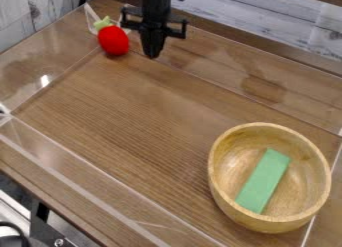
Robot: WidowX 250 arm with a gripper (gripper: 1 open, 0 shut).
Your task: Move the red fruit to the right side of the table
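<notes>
wood-grain table [147, 111] with clear acrylic walls; wooden bowl [269, 177] holding green block [263, 180], near right. black gripper [152, 51], vertical, fingers closed on nothing, just right of red fruit [114, 39], far left.

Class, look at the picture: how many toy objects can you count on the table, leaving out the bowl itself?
2. The red fruit sits at the far left corner of the table, beside the pincer. The green block lies inside the wooden bowl, near right. None looks hidden.
</notes>
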